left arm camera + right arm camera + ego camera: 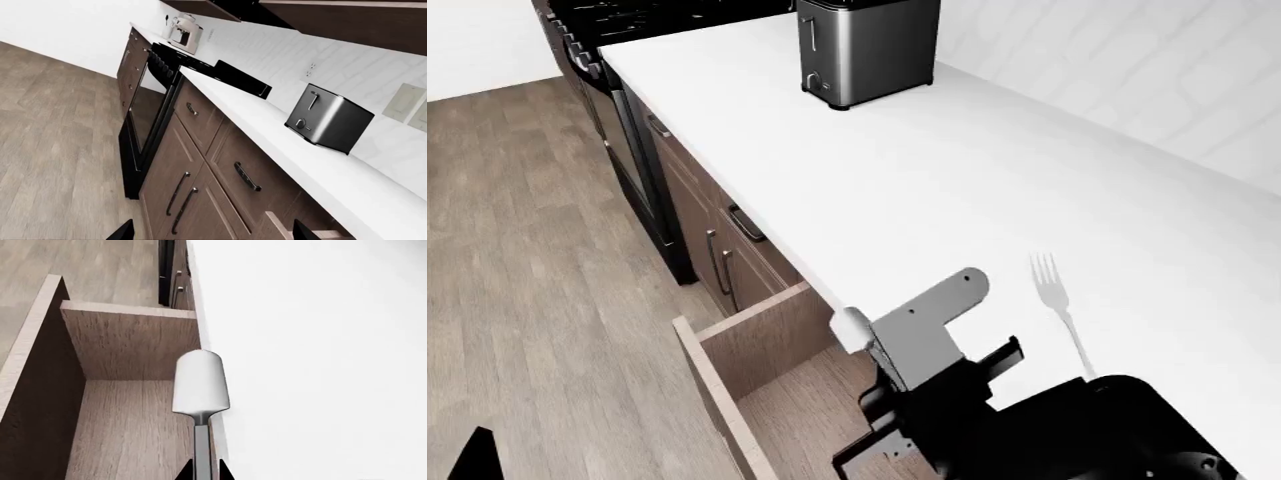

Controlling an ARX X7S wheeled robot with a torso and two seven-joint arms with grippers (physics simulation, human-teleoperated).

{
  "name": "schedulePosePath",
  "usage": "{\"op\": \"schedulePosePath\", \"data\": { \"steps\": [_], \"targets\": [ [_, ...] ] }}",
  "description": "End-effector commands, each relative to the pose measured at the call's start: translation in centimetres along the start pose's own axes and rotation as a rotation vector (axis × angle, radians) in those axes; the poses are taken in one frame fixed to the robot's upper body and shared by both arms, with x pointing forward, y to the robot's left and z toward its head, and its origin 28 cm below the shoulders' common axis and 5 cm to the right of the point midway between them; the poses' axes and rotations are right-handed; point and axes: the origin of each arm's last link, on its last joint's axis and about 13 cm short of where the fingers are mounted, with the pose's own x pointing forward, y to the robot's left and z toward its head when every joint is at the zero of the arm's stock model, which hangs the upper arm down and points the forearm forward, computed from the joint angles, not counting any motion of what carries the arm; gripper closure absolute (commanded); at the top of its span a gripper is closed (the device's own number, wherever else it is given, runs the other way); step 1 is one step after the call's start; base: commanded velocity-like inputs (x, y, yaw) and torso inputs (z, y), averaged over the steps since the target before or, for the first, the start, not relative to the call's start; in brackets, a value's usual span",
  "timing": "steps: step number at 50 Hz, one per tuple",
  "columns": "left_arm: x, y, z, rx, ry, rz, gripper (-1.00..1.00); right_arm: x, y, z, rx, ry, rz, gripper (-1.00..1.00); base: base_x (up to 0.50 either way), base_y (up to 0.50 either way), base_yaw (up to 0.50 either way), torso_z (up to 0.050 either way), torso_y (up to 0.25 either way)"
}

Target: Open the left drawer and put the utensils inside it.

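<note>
The left drawer (741, 375) stands pulled out below the tabletop (961, 180), its plain wood inside bare as far as I can see from here. The right claw (928, 400) hangs at the tabletop's edge, right over the open drawer, and it is closed on the spoon (200, 385); the thin handle runs back between the fingertips and the broad head sticks out forward. In the right wrist view that head looks pale, not dark, and it sits half over the tabletop's edge and half over the drawer's floor. The fork (1054, 295) lies flat on the tabletop just beside the right arm, tines pointing away toward the toaster (868, 50), not yet touched. Of the left claw (210, 232) I see only two dark tips apart at the bottom of its own camera's picture, nothing between them, so it looks spread and idle, aimed off toward the stove (150, 115). To drop the spoon cleanly, I'd say the arm should shift a bit farther out from the edge so the whole head clears the tabletop, then lower it toward the drawer floor before letting go; released here, the head might catch the edge and tip. The fork would come after.
</note>
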Motion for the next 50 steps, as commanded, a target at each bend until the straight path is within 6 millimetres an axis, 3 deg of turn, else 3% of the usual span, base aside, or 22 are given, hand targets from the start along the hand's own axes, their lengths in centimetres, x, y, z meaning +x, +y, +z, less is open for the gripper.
{"op": "schedulePosePath", "data": {
  "steps": [1, 24, 25, 46, 50],
  "targets": [
    [0.0, 0.1, 0.0, -0.005, 0.001, 0.001, -1.0, 0.2, 1.7, -1.0, -0.065, 0.015, 0.039, 1.0, 0.0, 0.0, 0.0, 0.0, 0.0],
    [0.0, 0.0, 0.0, -0.005, -0.002, 0.003, -1.0, 1.9, 2.0, -2.2, -0.084, 0.076, 0.067, 1.0, 0.0, 0.0, 0.0, 0.0, 0.0],
    [0.0, 0.0, 0.0, -0.006, -0.001, 0.002, -1.0, 1.8, 1.9, -2.2, -0.09, 0.069, 0.061, -1.0, 0.0, 0.0, 0.0, 0.0, 0.0],
    [0.0, 0.0, 0.0, -0.004, -0.001, 0.0, -1.0, 0.4, 1.0, -0.6, -0.047, -0.05, 0.014, -1.0, 0.0, 0.0, 0.0, 0.0, 0.0],
    [0.0, 0.1, -0.1, -0.007, -0.001, 0.001, -1.0, 0.2, -0.4, 0.6, 0.009, -0.09, -0.047, -1.0, 0.0, 0.0, 0.0, 0.0, 0.0]
  ]
}}
